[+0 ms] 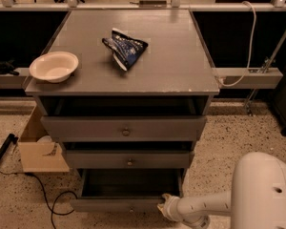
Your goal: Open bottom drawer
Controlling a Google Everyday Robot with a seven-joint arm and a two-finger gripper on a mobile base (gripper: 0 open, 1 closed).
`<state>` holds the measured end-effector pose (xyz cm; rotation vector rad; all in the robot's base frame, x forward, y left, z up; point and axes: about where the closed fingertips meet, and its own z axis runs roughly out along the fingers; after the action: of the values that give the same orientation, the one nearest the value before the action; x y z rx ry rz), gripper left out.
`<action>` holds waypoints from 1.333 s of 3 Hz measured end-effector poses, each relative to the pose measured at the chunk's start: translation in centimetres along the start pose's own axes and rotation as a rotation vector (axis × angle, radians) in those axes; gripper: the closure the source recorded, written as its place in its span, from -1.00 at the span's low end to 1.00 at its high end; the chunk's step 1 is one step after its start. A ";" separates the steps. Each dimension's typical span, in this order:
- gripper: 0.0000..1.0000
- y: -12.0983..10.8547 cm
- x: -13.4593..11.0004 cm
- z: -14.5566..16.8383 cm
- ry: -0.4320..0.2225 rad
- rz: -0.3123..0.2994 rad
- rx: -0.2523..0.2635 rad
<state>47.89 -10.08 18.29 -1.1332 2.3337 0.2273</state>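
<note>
The grey cabinet (126,61) has three drawers. The bottom drawer (119,204) is pulled out and its dark inside shows; its front is a narrow grey strip with a small knob (130,207). My gripper (163,205) sits at the right end of that drawer front, at the tip of the white arm (205,206) that comes in from the lower right. The middle drawer (128,160) and the top drawer (125,128) stand slightly out, each with a centre knob.
A white bowl (54,66) and a blue snack bag (125,47) lie on the cabinet top. A cardboard box (38,149) and a black cable (47,199) are on the floor at left. A rail with a white cable (248,75) runs at right.
</note>
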 end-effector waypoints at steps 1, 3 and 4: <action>-0.31 0.0 0.0 0.0 0.000 0.000 0.000; -1.00 0.0 0.0 0.0 0.000 0.000 0.000; -1.00 0.0 0.0 0.0 0.000 0.000 0.000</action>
<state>47.88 -10.07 18.29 -1.1333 2.3337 0.2276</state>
